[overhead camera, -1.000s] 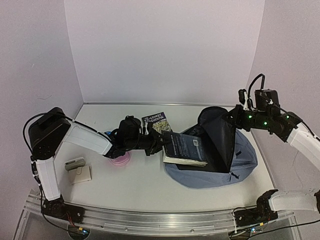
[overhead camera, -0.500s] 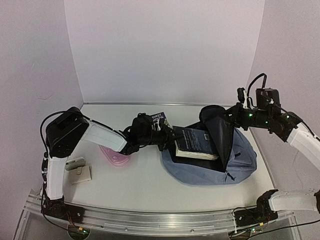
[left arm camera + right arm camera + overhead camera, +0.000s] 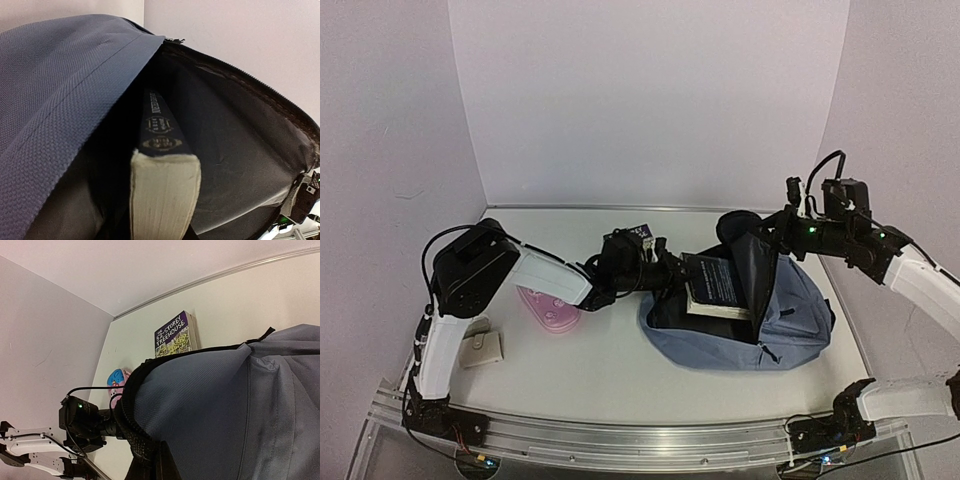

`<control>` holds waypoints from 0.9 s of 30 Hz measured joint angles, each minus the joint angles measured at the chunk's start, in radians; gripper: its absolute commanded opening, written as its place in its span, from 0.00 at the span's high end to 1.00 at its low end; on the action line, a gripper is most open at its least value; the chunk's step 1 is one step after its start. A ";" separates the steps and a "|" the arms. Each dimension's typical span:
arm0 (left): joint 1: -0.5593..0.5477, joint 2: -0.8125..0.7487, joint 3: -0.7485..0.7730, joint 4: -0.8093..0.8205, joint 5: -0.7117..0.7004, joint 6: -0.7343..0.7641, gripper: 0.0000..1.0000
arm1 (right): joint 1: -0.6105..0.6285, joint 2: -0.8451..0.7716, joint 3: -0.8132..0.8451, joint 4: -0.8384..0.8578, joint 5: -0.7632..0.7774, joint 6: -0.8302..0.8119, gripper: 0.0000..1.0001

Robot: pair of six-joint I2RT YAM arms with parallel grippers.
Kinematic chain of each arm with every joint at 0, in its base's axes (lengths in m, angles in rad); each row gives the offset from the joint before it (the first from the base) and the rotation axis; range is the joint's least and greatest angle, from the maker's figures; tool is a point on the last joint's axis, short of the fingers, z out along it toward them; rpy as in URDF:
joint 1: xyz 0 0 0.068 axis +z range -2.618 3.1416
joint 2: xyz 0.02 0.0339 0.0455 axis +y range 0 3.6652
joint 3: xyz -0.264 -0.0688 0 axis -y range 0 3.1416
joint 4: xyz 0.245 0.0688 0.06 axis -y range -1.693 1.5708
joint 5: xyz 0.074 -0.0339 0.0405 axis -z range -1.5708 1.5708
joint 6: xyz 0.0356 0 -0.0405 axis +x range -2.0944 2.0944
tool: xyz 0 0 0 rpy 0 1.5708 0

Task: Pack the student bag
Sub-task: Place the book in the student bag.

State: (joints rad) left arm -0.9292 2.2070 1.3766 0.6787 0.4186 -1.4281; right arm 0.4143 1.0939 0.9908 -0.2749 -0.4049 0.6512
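The slate-blue student bag (image 3: 775,330) lies at the right middle of the table with its mouth held open towards the left. My right gripper (image 3: 767,233) is shut on the bag's upper zipper rim (image 3: 131,432) and holds the flap up. My left gripper (image 3: 672,277) is shut on a thick dark-covered book (image 3: 713,287), which sits partly inside the bag's mouth. In the left wrist view the book's cream page edge (image 3: 164,192) and dark spine point into the dark lining (image 3: 240,150). The left gripper's fingers are hidden by the book.
A purple "Treehouse" book (image 3: 637,236) lies flat behind the left gripper and also shows in the right wrist view (image 3: 174,335). A pink cartoon pencil case (image 3: 550,309) lies left of the bag. A small beige case (image 3: 481,349) sits near the left arm's base.
My left gripper has moved right with the dark book, pushing it further into the bag's mouth. The right gripper has kept the flap lifted and shifted slightly left.
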 measured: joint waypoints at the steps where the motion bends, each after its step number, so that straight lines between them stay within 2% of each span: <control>1: -0.001 0.006 0.002 -0.004 0.000 0.003 1.00 | 0.002 0.003 -0.003 0.007 -0.001 0.004 1.00; 7: -0.012 0.035 0.023 -0.070 -0.002 0.038 1.00 | 0.034 0.034 -0.006 0.057 -0.003 0.030 1.00; 15: -0.043 0.078 0.142 -0.188 -0.039 0.126 0.98 | 0.128 0.099 -0.006 0.111 0.045 0.054 1.00; 23: -0.061 0.089 0.169 -0.307 -0.102 0.250 0.56 | 0.141 0.103 -0.006 0.127 0.091 0.067 1.00; 27: -0.061 0.083 0.164 -0.420 -0.145 0.338 0.41 | 0.141 0.102 -0.009 0.135 0.106 0.070 1.00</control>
State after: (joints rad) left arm -0.9901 2.2902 1.5402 0.2590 0.2739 -1.0905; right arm 0.5552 1.1958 0.9819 -0.1396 -0.2988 0.7217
